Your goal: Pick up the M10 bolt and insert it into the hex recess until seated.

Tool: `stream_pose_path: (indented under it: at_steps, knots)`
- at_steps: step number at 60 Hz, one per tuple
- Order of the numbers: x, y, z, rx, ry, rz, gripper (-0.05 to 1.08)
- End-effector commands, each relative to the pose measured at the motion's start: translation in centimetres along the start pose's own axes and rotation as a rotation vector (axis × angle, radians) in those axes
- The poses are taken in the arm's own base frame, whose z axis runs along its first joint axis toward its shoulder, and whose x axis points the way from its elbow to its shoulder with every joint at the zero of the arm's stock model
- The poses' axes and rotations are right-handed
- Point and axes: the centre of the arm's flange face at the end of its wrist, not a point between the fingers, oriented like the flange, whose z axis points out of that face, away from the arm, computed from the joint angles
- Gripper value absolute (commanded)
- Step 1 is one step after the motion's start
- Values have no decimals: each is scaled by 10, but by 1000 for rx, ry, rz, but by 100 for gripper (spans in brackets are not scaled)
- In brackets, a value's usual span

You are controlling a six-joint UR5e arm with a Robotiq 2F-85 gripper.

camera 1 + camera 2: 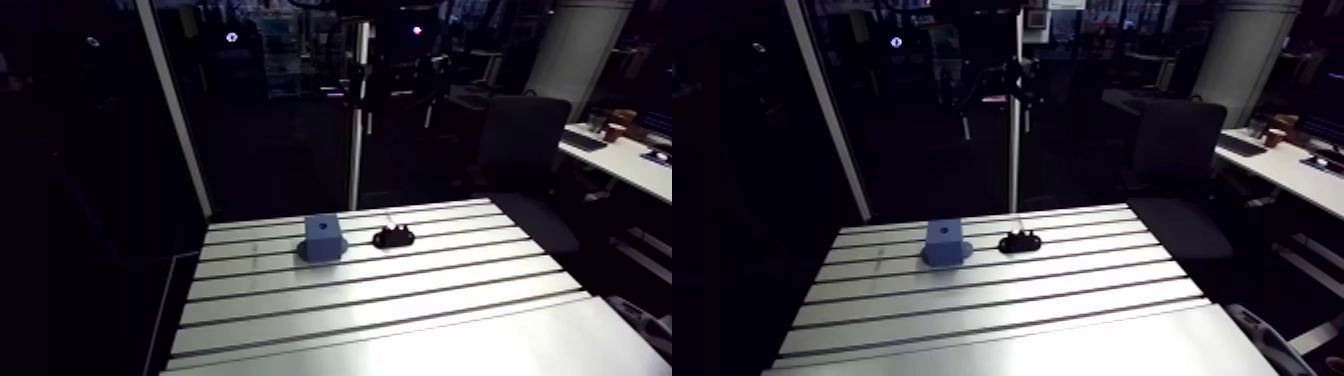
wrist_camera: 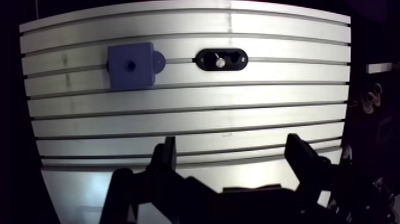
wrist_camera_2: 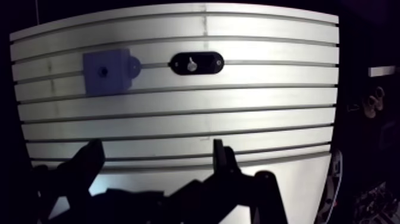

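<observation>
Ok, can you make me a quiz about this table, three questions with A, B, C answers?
1. The gripper is:
A. open and empty
B. shut tight
C. out of sight

2. The block is:
A. red
B. blue
C. green

3. The bolt stands:
A. in the black holder
B. in the block
C. in the gripper

Answers:
1 A: in the wrist view its fingers are wide apart with only bare table between them.
2 B: every view shows it blue.
3 A: its pale end pokes up from the middle of the holder, beside the block.
</observation>
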Motion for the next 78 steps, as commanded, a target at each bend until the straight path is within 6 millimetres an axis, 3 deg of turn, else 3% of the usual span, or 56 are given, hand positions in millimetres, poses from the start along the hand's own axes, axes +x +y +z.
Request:
stream_pose_path:
  at_steps: [1, 14, 33, 78]
  knots:
    - [2, 10, 17, -15, 110, -10, 1]
    - [0, 28, 51, -21, 103, -6, 1]
    - [7, 39, 102, 91, 72, 19, 1]
    - [12, 41, 169, 103, 52, 18, 1]
